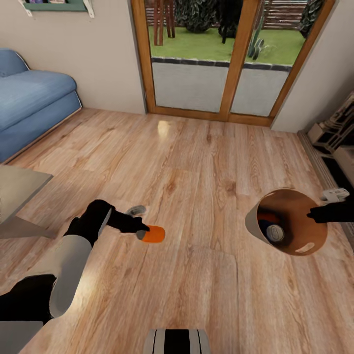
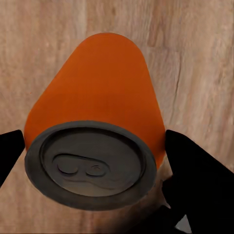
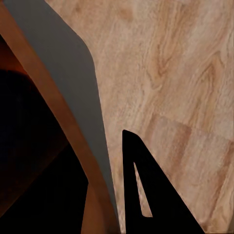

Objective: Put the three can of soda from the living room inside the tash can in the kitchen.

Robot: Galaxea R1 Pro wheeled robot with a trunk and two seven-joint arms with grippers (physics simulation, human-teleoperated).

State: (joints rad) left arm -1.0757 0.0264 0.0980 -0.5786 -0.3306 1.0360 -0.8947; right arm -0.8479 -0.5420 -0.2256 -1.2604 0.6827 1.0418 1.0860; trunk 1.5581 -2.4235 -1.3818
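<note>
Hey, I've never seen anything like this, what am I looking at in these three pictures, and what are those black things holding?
This is a simulated two-armed robot in a living room. The big picture comes from a camera on its head, looking down at the wood floor. The other two come from cameras on its wrists, looking along the fingers.

The left gripper is shut on an orange soda can. Its wrist camera shows that can end-on, grey top toward the lens, between two black fingers.

The right gripper grips the rim of a round trash can, grey outside, brown inside. Two more cans, one orange and one blue, already lie inside. The right wrist camera shows the bin's wall up close.
</note>
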